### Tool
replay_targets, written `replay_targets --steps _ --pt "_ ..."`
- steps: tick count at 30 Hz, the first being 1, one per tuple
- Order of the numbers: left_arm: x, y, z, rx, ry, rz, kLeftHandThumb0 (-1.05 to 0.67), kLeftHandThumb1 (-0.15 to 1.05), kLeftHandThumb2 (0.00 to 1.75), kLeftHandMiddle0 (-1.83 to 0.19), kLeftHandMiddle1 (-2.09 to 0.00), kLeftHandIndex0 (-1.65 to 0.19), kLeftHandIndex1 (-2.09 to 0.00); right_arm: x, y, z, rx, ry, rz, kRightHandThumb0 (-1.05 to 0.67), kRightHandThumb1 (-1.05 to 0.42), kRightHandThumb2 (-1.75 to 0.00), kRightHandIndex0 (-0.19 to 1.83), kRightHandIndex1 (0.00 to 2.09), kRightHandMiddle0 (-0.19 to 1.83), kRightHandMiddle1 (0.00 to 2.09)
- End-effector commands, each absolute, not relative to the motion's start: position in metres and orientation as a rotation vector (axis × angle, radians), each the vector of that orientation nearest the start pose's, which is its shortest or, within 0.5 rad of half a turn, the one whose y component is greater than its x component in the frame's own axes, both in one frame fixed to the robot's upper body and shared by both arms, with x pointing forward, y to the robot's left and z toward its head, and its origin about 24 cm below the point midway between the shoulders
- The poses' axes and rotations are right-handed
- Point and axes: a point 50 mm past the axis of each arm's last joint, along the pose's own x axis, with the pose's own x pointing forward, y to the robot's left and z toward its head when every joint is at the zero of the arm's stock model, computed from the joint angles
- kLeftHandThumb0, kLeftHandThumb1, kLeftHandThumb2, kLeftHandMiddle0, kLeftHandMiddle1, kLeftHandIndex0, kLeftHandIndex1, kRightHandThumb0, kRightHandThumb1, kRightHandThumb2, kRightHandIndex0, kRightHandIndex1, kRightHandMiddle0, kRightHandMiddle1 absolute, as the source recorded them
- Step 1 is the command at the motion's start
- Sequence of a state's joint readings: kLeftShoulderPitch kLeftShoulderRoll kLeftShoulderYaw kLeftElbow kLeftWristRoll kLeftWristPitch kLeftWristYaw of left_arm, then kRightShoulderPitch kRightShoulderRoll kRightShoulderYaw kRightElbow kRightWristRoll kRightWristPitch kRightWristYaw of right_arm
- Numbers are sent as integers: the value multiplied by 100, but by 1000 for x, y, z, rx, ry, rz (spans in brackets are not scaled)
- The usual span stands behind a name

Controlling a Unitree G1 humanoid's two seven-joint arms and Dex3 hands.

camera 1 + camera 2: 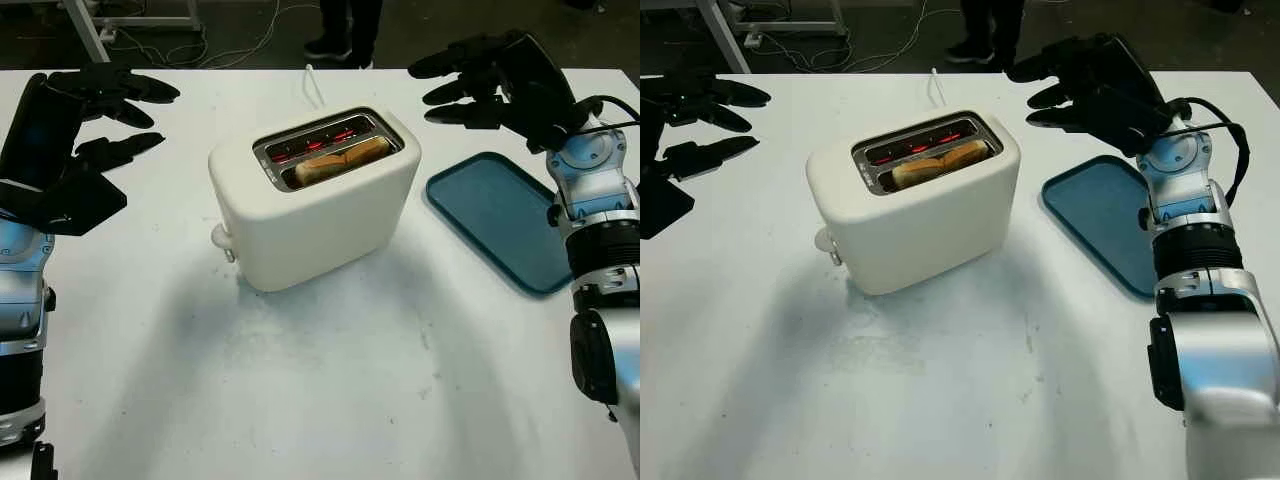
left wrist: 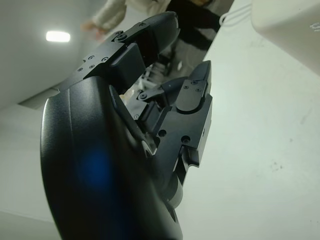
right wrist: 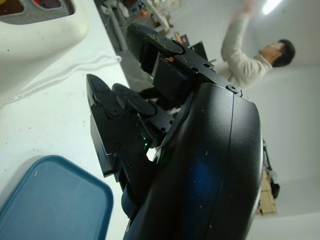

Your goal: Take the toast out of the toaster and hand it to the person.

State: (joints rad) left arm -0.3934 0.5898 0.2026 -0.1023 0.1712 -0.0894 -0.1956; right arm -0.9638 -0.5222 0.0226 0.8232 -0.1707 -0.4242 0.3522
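toast [image 1: 342,160] sat in toaster [image 1: 315,200] near slot, long axis along slot | right hand [image 1: 480,80] open, empty, nearer, just beyond toaster's right end | left hand [image 1: 95,115] open, farther off over worktop [image 1: 300,380]

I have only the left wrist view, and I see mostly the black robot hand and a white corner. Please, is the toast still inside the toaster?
Observer: Yes. The toast sits in the front slot of the toaster, its top just above the slot edge.
Operator: Is any robot hand touching it?
Observer: No. The right robot hand is open, raised beyond the toaster's right side; the left robot hand is open on the toaster's left.
Operator: Is something beside the toaster?
Observer: A blue tray lies on the table to the toaster's right, apart from it.
Operator: Is the toaster on?
Observer: The back slot glows red inside.
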Motion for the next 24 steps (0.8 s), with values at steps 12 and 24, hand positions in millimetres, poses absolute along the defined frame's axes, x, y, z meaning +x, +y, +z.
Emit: replay_targets --steps 12,24 --pt "288 242 227 788 -545 17 -1 82 0 -74 -84 -83 -39 386 -209 227 -767 -453 282 3 -73 0 115 2 102 1" --pt "289 241 228 792 -555 20 0 82 0 -74 -85 -83 -40 386 -210 227 -751 -450 281 6 -74 0 115 1 102 0"
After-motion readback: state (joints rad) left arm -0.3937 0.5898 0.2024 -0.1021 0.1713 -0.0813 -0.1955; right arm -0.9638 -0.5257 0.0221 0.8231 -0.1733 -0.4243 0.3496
